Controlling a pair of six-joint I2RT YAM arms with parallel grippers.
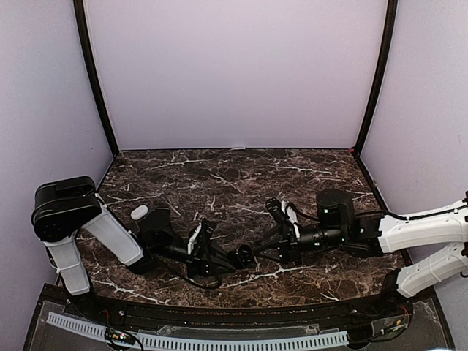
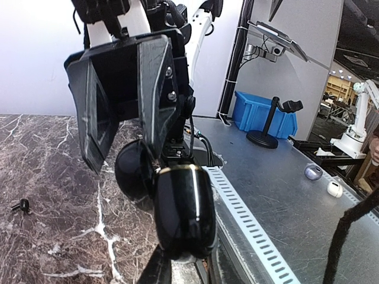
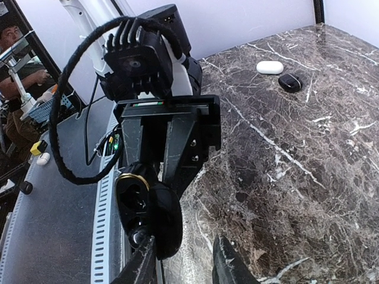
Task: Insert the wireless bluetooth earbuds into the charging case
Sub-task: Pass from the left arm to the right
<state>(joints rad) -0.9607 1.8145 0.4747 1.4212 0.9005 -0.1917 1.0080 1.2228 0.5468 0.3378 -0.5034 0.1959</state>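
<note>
A: Left gripper (image 1: 228, 257)?
B: Clamped on the open black charging case (image 3: 142, 214), lower centre of the top view. Lid swung back, gold ring at the rim.
A: Right gripper (image 3: 185, 269)?
B: Fingers apart, facing the case from the right, close by. Whether they carry a bud, cannot tell.
A: Earbuds?
B: One black earbud (image 2: 21, 206) lies on the marble table (image 2: 53, 154), at the left edge of the left wrist frame. A white oval case (image 3: 269, 67) lies upper right in the right wrist frame, well apart.
</note>
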